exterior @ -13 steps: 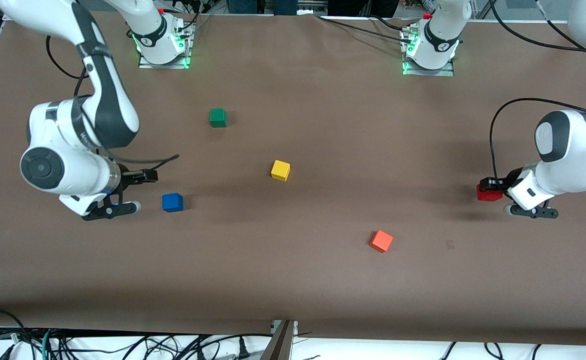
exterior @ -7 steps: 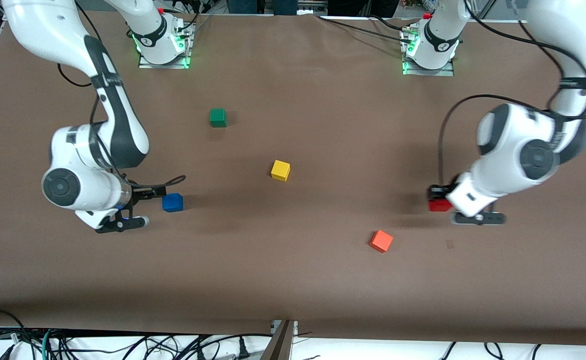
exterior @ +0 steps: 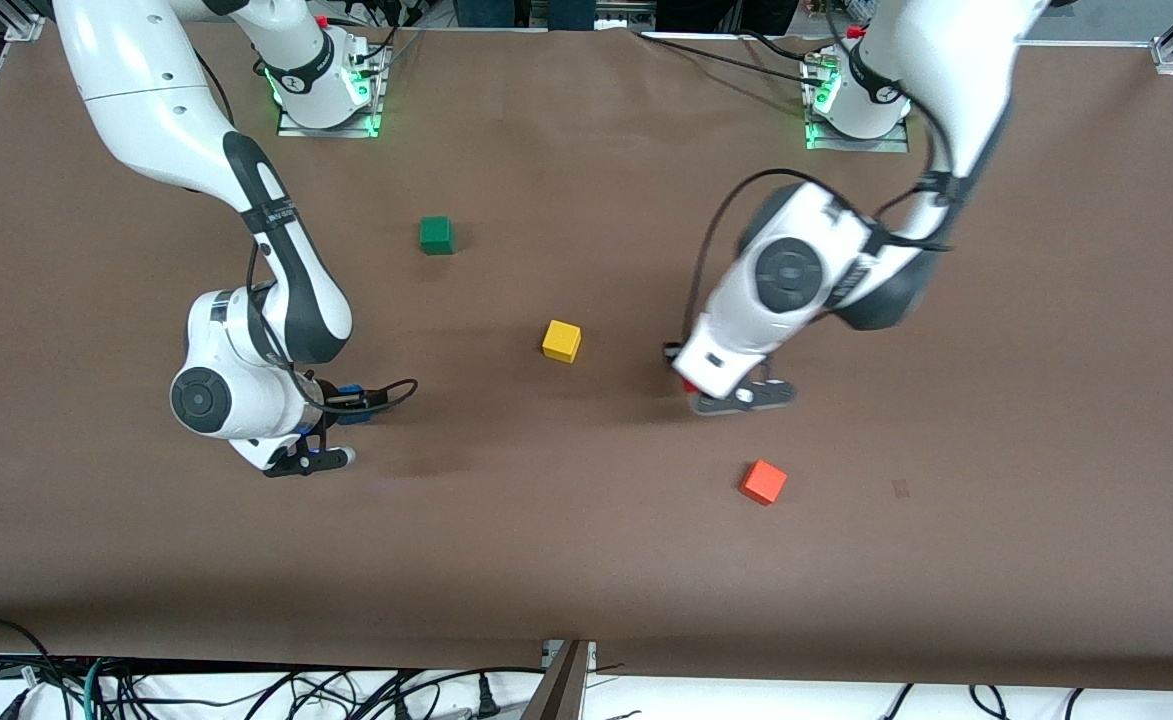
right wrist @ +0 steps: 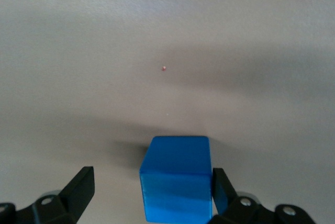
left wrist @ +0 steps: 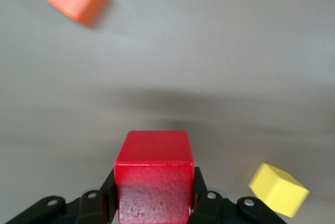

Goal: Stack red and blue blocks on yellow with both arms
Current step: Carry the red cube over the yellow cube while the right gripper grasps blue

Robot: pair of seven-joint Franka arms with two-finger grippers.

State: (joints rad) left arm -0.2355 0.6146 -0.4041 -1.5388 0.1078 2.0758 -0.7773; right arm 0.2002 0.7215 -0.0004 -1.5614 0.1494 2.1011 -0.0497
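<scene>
Fingers of your left gripper (left wrist: 153, 203) are clamped on the red block (left wrist: 154, 174), one pad against each side, and the block rides level in the air over bare table beside the yellow block (exterior: 561, 341), toward the left arm's end. From that wrist you can see the yellow cube off to one side of the fingers, not yet under them — so you are not aligned. Bring the gripper over the yellow cube first, square the red faces to it, then descend straight and let go only once the red sits flat on top; a tilted or offset release would likely topple it. The orange-red cube (exterior: 764, 482) lies well apart, nearer the front camera, and is no part of this.

Your right gripper (right wrist: 152, 190) is low at the table with its fingers spread, the blue block (right wrist: 176, 177) between them — one finger close against it, the other clear. Centre it before you close. The green cube (exterior: 435, 235) sits well away.
</scene>
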